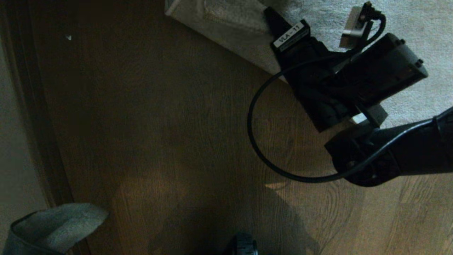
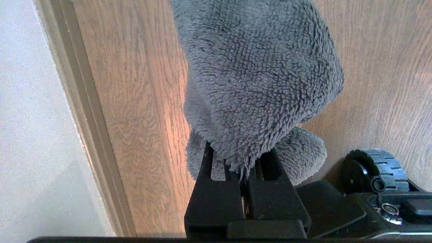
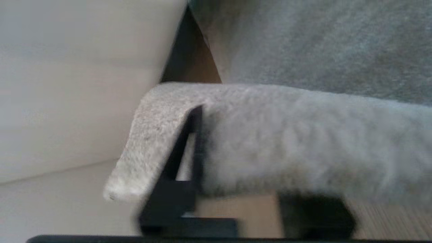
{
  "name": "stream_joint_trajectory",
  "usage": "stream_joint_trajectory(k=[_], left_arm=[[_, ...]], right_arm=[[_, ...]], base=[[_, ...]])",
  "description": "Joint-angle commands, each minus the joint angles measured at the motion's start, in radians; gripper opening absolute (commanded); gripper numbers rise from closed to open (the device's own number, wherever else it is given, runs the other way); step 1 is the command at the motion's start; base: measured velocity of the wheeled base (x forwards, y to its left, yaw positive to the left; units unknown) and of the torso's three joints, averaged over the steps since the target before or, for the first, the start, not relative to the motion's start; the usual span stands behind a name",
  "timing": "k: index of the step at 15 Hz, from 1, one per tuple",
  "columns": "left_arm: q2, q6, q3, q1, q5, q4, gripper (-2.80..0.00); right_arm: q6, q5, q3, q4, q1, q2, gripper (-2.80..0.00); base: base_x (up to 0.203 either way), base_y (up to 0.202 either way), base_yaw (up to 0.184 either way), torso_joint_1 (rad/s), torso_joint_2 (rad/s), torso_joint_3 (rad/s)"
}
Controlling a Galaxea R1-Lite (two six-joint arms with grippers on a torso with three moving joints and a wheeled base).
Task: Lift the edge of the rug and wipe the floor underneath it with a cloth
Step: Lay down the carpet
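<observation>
The light grey rug (image 1: 407, 14) lies at the far right on the brown wooden floor (image 1: 159, 124). The rug edge (image 1: 219, 24) near its corner is raised and turned over, paler backing showing. My right gripper (image 1: 274, 17) reaches into that fold. In the right wrist view it (image 3: 249, 152) stands open, and the lifted rug edge (image 3: 287, 141) drapes across the wide gap between its fingers (image 3: 182, 152). My left gripper (image 2: 241, 162) is shut on the plush grey cloth (image 2: 256, 74), which hangs above the floor at the near left (image 1: 56, 223).
A skirting board and pale wall (image 1: 14, 141) run along the left side. The base's black wheel (image 1: 242, 246) sits at the near edge, also by the left gripper (image 2: 374, 168). The right arm's cable (image 1: 254, 134) loops over the floor. A pale surface (image 3: 67, 84) stands beyond the rug corner.
</observation>
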Motion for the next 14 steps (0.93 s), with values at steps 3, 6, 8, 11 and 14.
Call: stream_joint_trajectory(k=[3, 6, 8, 11, 14], left_arm=[[0.0, 0.0, 0.0, 0.0, 0.0, 0.0, -2.8], [0.0, 0.0, 0.0, 0.0, 0.0, 0.0, -2.8], [0.0, 0.0, 0.0, 0.0, 0.0, 0.0, -2.8], [0.0, 0.0, 0.0, 0.0, 0.0, 0.0, -2.8], [0.0, 0.0, 0.0, 0.0, 0.0, 0.0, -2.8]], right_arm=[[0.01, 0.005, -0.005, -0.011, -0.028, -0.011, 0.0], [0.042, 0.006, 0.062, -0.015, 0.015, -0.053, 0.0], [0.063, 0.008, 0.08, -0.015, 0.09, -0.071, 0.0], [0.086, 0.027, 0.101, -0.017, 0.213, -0.078, 0.0], [0.088, 0.029, 0.105, -0.017, 0.312, -0.071, 0.0]], base=[[0.0, 0.0, 0.0, 0.0, 0.0, 0.0], [0.0, 0.0, 0.0, 0.0, 0.0, 0.0], [0.0, 0.0, 0.0, 0.0, 0.0, 0.0], [0.0, 0.0, 0.0, 0.0, 0.0, 0.0], [0.0, 0.0, 0.0, 0.0, 0.0, 0.0]])
